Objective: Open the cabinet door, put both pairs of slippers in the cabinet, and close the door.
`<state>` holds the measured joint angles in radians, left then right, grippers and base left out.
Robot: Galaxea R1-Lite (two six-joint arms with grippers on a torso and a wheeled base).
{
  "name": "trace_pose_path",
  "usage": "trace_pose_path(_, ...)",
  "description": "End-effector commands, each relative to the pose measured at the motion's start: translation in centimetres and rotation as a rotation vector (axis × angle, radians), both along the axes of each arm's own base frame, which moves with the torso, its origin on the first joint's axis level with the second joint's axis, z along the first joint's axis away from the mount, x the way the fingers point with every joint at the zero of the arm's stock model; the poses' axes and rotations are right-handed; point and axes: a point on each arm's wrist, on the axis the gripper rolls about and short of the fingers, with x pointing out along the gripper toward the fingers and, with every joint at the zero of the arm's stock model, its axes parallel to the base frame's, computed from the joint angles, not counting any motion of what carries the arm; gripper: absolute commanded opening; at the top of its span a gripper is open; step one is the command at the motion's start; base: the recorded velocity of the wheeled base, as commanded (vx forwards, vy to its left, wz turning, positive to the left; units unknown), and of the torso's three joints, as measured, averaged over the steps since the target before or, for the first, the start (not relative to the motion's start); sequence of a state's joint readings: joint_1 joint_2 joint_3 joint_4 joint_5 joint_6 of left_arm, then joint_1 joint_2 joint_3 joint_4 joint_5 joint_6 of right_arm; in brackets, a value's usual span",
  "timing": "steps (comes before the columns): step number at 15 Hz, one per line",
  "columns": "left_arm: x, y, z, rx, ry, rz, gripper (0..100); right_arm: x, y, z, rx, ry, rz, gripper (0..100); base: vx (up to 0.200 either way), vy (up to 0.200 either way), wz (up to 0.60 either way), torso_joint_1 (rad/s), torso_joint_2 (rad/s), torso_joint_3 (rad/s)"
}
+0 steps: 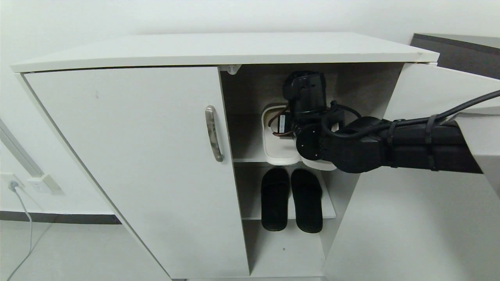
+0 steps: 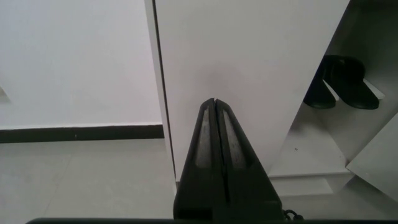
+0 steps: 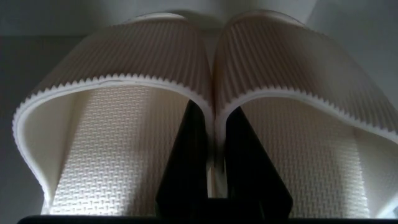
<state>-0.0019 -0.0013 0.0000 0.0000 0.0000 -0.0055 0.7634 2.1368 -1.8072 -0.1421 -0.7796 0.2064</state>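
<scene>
The white slippers [image 1: 279, 150] are a cream pair with ribbed straps and a pebbled footbed, lying side by side on the upper shelf [image 1: 248, 160] of the white cabinet [image 1: 218, 48]. The black slippers [image 1: 291, 199] lie paired on the lower shelf [image 1: 250, 212], their near ends hanging over its front edge. The right door [image 1: 390, 226] stands swung open, and the left door [image 1: 129, 156] with its metal handle [image 1: 213, 133] is closed. In the head view the right arm [image 1: 390, 146] reaches into the upper compartment and covers much of the white pair. The right wrist view shows the right claw [image 3: 214, 115] clamped on the two touching inner walls of the white slippers [image 3: 118, 81], one finger inside each. The left wrist view shows the left claw [image 2: 214, 109] pressed together and empty, low in front of the closed door above the grey floor [image 2: 81, 180], with the black slippers [image 2: 348, 81] off to the right. A wall socket [image 1: 11, 183] with a cable sits far left.
</scene>
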Motion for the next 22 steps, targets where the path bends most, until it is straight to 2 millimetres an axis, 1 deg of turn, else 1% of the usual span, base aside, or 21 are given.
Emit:
trace_pose_path(1, 0.0, 0.0, 0.0, -0.001, 0.003, 0.000, 0, 0.8, 0.4, -0.8, -0.006, 0.006, -0.004, 0, 0.000, 0.000, 0.00, 0.000, 0.00, 0.000)
trace_pose_path(7, 0.0, 0.0, 0.0, -0.001, 0.001, 0.002, 0, 1.8, 0.1, -1.6, -0.010, 0.020, 0.009, 0, 0.000, 0.000, 0.00, 0.000, 0.00, 0.000)
trace_pose_path(11, 0.0, 0.0, 0.0, -0.001, 0.001, 0.002, 0, 1.9, 0.2, -2.0, -0.013, 0.027, 0.007, 0, 0.000, 0.000, 0.00, 0.000, 0.00, 0.000)
trace_pose_path(12, 0.0, 0.0, 0.0, -0.002, 0.001, 0.002, 0, 1.9, 0.2, -2.1, -0.016, 0.029, 0.006, 100, 0.000, 0.000, 0.00, 0.000, 0.00, 0.000)
trace_pose_path(14, 0.0, 0.0, 0.0, -0.002, 0.001, 0.002, 0, 1.7, 0.1, -2.0, -0.014, 0.029, 0.007, 100, 0.000, 0.000, 0.00, 0.000, 0.00, 0.000)
trace_pose_path(15, 0.0, 0.0, 0.0, -0.002, 0.001, 0.002, 0, 1.2, 0.0, -1.5, -0.014, 0.027, 0.007, 100, 0.000, 0.000, 0.00, 0.000, 0.00, 0.000)
trace_pose_path(17, 0.0, 0.0, 0.0, -0.002, 0.001, 0.002, 0, -0.8, -0.5, -0.8, -0.019, 0.033, 0.029, 100, 0.000, 0.000, 0.00, 0.000, 0.00, 0.000)
trace_pose_path(19, 0.0, 0.0, 0.0, -0.002, 0.001, 0.002, 0, -3.7, -1.2, 0.5, -0.018, 0.035, 0.063, 100, 0.000, 0.000, 0.00, 0.000, 0.00, 0.000)
trace_pose_path(22, 0.0, 0.0, 0.0, -0.002, 0.001, 0.002, 0, -8.6, -2.1, 2.1, -0.002, 0.016, 0.142, 100, 0.000, 0.000, 0.00, 0.000, 0.00, 0.000)
